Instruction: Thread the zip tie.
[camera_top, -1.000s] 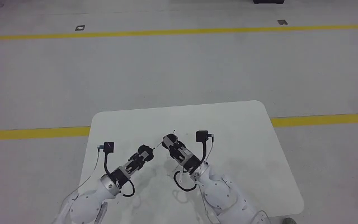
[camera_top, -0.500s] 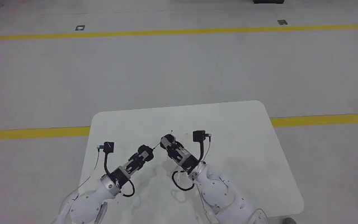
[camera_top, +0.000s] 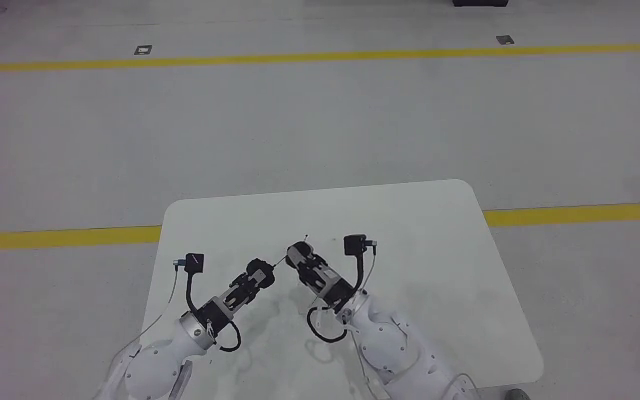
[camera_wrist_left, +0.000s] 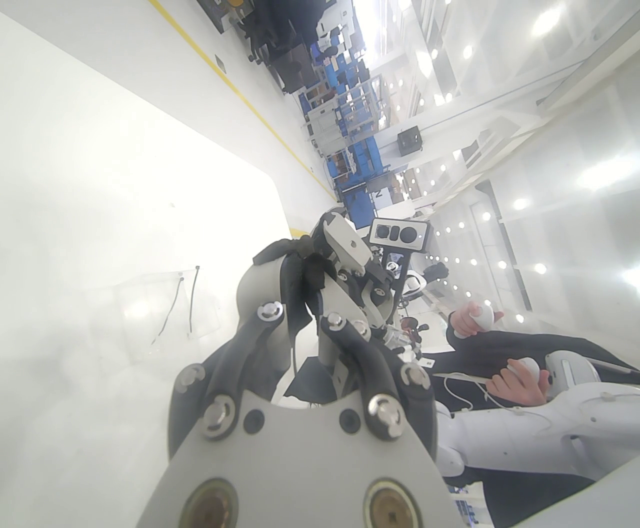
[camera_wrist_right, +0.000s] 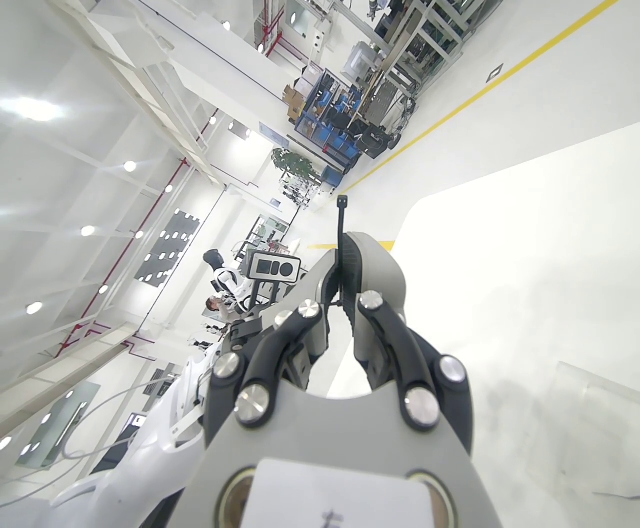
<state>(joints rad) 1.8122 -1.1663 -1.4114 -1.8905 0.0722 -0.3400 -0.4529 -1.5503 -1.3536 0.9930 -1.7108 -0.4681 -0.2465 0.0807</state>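
A thin black zip tie (camera_wrist_right: 342, 235) sticks up out of my right gripper (camera_wrist_right: 344, 255), which is shut on its strap just below the small square head (camera_wrist_right: 342, 200). In the top view the right gripper (camera_top: 297, 251) hovers over the middle of the white table (camera_top: 420, 230). The left gripper (camera_top: 264, 268) faces it closely from the left. The tie (camera_top: 283, 259) spans the short gap between them. In the left wrist view the left gripper's fingers (camera_wrist_left: 260, 285) are closed together right against the right gripper; the tie's tail is hidden there.
A clear flat tray (camera_wrist_left: 150, 310) lies on the table below the arms with two spare black zip ties (camera_wrist_left: 191, 300) on it. Its corner (camera_wrist_right: 590, 390) also shows in the right wrist view. Yellow floor lines (camera_top: 300, 58) run beyond the table.
My right gripper has shifted slightly to the left, closer to the left gripper, with the tie still in it. The left arm has stayed still.
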